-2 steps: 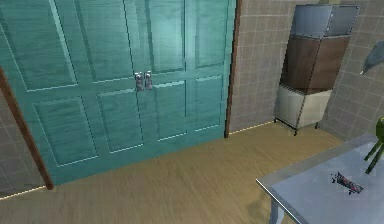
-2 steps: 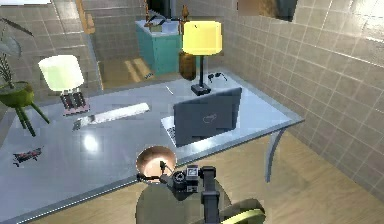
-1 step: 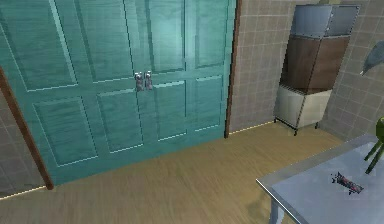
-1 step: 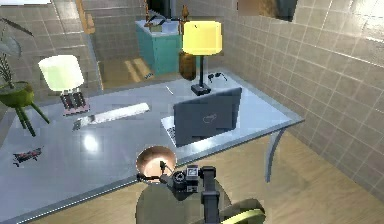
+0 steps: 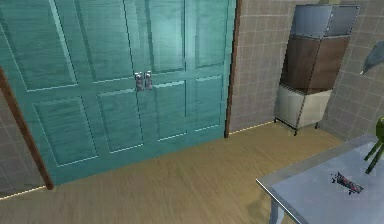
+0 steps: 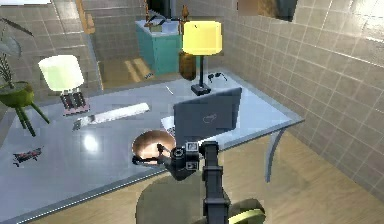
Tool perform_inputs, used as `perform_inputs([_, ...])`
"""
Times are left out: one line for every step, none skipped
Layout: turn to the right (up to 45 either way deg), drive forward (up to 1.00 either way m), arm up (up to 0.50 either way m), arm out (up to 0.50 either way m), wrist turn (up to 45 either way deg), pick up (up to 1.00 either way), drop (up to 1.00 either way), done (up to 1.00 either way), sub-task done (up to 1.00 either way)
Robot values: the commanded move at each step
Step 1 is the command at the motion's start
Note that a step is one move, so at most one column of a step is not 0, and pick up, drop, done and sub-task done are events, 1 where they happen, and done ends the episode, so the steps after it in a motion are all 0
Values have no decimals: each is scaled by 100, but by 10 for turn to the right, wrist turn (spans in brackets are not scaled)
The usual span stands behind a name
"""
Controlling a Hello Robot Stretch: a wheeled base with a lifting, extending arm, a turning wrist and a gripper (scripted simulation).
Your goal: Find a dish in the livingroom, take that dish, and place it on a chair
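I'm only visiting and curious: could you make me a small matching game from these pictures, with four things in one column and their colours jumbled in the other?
Things:
1. double doors
2. shade of the lamp behind the laptop
3. bowl
4. laptop

Colours:
A. dark grey
B. teal
C. coppery brown
D. bright yellow

Pairs: 1-B, 2-D, 3-C, 4-A
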Motion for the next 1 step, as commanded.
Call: perform_inputs([0,0,24,0,0,0,0,0,0])
